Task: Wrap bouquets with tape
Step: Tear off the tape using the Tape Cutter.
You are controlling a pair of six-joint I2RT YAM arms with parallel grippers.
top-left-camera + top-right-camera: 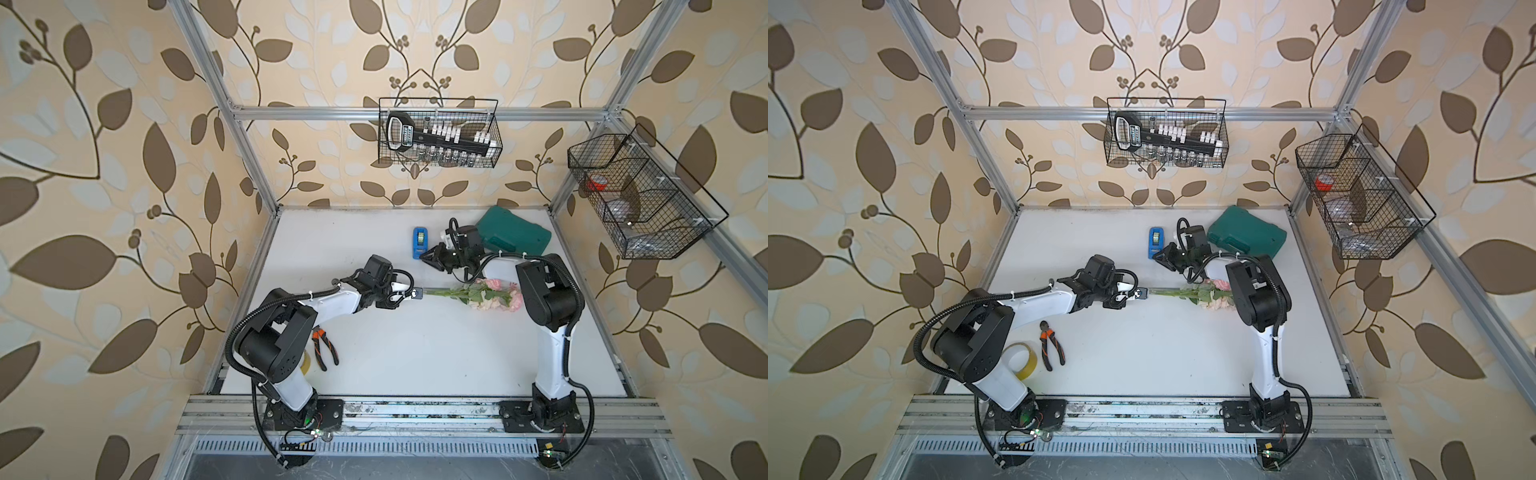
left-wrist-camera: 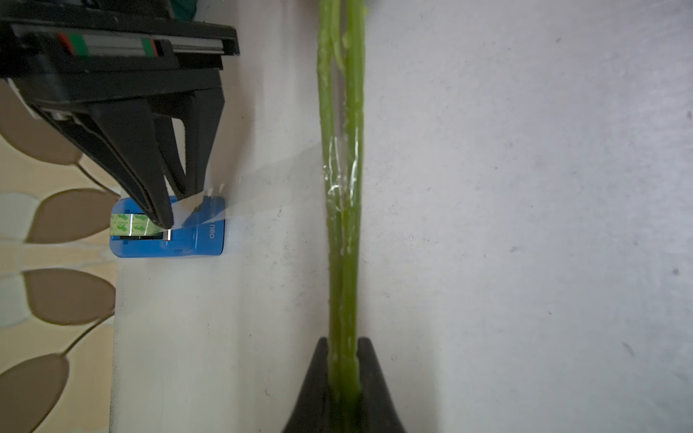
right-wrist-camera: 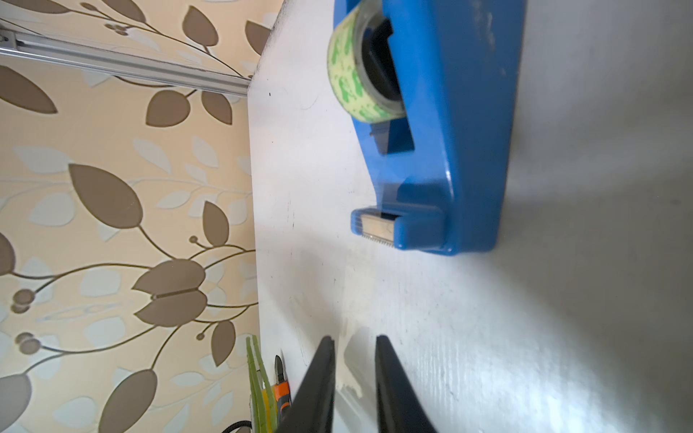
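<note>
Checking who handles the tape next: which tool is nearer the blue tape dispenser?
Right. The right tool sits right by the cutter end of the tape dispenser; the left tool is farther off, nearer the robot's base, shut on the stem ends of the bouquet.

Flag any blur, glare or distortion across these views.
Both top views: wide-angle perspective splays the aluminium frame posts. Left wrist view: glare streaks on clear tape around the bouquet stems. Right wrist view: right gripper blurred, blue tape dispenser slightly soft.

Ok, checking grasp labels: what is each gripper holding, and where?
Left gripper clamps the bouquet near its stem ends; right gripper, jaws apart, holds nothing.
</note>
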